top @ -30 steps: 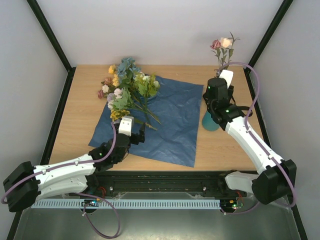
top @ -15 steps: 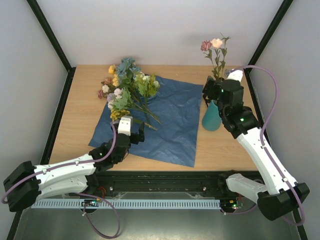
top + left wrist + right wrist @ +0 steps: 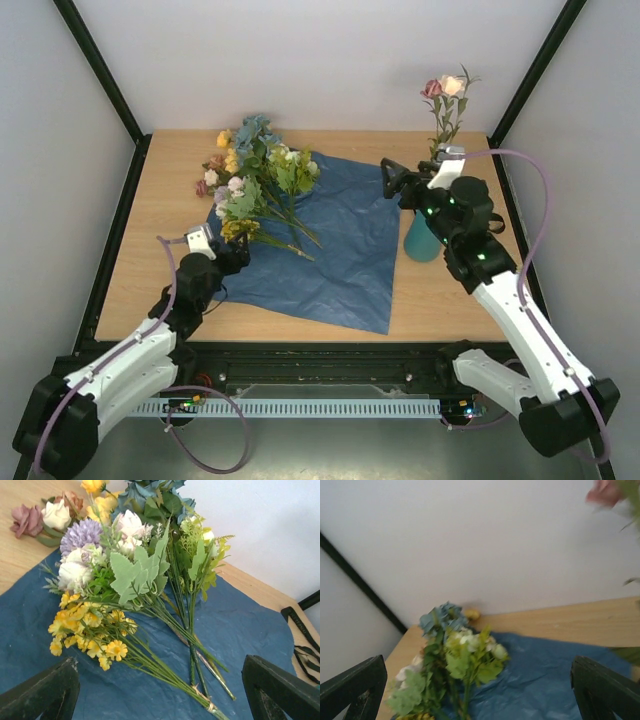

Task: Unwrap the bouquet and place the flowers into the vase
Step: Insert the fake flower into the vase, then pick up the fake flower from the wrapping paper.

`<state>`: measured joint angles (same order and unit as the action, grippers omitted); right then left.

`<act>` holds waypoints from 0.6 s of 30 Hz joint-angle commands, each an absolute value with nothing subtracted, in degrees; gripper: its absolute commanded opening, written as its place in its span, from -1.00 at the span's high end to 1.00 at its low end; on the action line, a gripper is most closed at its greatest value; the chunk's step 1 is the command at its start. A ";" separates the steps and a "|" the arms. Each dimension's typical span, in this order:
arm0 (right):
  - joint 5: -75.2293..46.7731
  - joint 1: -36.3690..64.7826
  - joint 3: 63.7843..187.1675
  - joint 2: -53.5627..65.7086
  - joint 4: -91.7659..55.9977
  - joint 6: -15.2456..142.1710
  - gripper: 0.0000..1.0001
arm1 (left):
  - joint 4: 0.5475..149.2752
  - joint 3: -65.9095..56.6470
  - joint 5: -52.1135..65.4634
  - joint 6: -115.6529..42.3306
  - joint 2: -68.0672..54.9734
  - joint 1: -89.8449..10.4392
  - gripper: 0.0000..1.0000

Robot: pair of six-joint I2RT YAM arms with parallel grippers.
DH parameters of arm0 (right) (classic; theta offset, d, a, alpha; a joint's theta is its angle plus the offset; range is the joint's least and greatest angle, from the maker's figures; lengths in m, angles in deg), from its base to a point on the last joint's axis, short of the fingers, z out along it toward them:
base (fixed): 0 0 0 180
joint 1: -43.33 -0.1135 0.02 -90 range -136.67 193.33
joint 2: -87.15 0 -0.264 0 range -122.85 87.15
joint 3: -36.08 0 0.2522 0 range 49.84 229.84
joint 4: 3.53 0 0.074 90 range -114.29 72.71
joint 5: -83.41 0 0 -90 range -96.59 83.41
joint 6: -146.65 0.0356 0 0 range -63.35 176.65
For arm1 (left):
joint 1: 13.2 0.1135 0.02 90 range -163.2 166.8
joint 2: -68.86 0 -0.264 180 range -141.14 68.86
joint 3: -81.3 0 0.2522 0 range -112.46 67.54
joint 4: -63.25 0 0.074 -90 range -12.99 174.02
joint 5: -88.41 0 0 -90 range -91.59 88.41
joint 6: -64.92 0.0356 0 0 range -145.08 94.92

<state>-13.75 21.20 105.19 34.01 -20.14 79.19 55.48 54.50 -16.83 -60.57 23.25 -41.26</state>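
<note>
Lying flowers, blooms far-left, stems near-right

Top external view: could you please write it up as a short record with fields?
flowers: lying loose, stems on blue paper
blue paper: spread open flat
vase: upright, right of the paper, holding pink and cream stem
left end effector: open, at the yellow blooms, holding nothing
right end effector: open, beside the vase, holding nothing

Top cam overlooks table from behind; L wrist close on flowers, R wrist sees same, farther.
</note>
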 commanded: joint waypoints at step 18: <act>-10.10 3.63 108.98 -3.05 -10.03 81.44 0.28 | 50.81 59.01 -4.02 -62.76 31.49 -33.81 -0.80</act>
<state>-12.74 5.10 106.53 1.44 -14.68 82.19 53.05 57.95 -5.03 -63.80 30.31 -33.91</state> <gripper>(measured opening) 0.450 0.899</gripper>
